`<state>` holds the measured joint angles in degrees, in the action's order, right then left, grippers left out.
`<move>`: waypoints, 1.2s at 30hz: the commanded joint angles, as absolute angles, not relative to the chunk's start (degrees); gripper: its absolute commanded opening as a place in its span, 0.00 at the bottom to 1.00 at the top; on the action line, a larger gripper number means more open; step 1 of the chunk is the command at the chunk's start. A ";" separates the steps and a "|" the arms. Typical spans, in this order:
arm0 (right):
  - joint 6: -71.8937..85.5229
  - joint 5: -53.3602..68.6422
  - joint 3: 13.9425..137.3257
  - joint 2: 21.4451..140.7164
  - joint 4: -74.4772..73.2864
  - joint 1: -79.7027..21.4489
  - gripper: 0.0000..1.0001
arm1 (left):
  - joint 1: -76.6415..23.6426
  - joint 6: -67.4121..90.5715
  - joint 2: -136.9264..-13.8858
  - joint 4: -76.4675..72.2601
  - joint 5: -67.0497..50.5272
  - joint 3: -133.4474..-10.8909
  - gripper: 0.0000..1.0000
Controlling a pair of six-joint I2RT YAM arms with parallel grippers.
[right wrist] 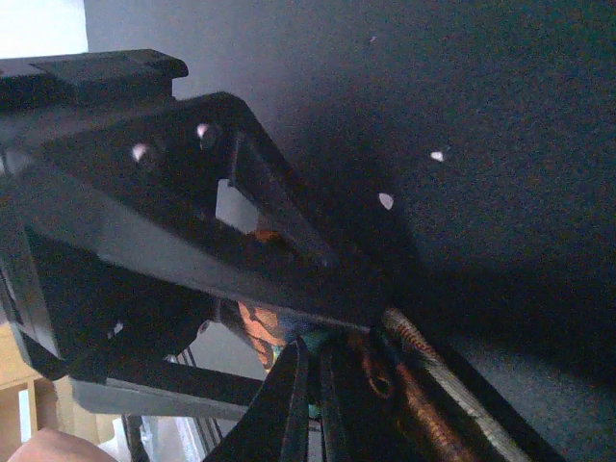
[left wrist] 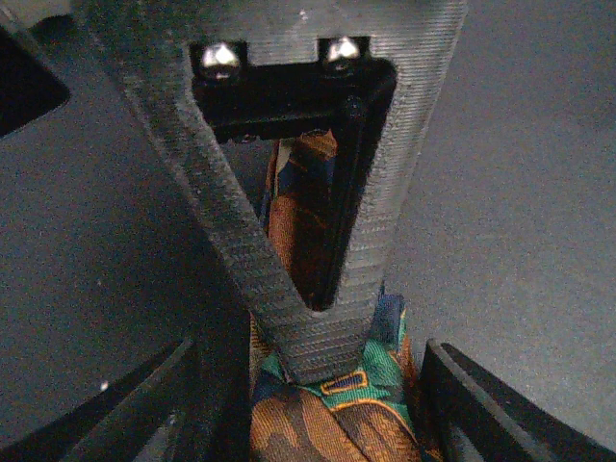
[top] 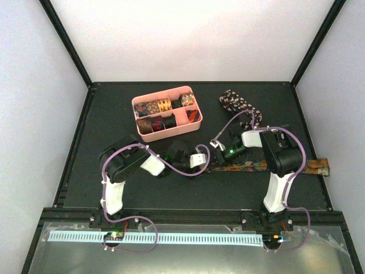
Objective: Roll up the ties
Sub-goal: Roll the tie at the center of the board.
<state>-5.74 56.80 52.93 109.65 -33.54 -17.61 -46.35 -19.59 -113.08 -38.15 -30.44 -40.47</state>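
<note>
Pinching a fold of the patterned tie (left wrist: 332, 423) between the almost-touching fingertips of the right gripper (right wrist: 313, 385), beside the left gripper (left wrist: 313, 380), with that one's fingers (left wrist: 481, 404) spread to either side of the same fabric; clamped or merely flanking, impossible to tell. Stretching flat and unrolled from both grippers across the dark table (top: 171, 188) to its right edge. Lying bunched near the back, a black speckled tie (top: 236, 104); to its left, a pink tray (top: 193, 117) packed with rolled ties (top: 162, 105).
</note>
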 commanded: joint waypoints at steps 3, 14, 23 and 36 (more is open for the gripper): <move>-8.75 58.14 54.30 107.19 -38.29 -16.61 0.02 | -46.72 -20.46 -111.17 -26.99 -28.35 -39.87 0.39; -9.71 49.71 56.09 109.41 -41.73 -14.92 0.02 | -45.41 -20.04 -109.82 -24.22 -29.06 -39.25 0.37; -7.82 47.84 56.16 111.81 -41.60 -16.79 0.02 | -40.92 -13.79 -108.54 -33.38 -35.68 -35.66 0.44; -4.38 44.74 57.21 117.09 -35.98 -19.17 0.02 | -38.88 -9.25 -105.71 -54.14 -39.06 -26.68 0.77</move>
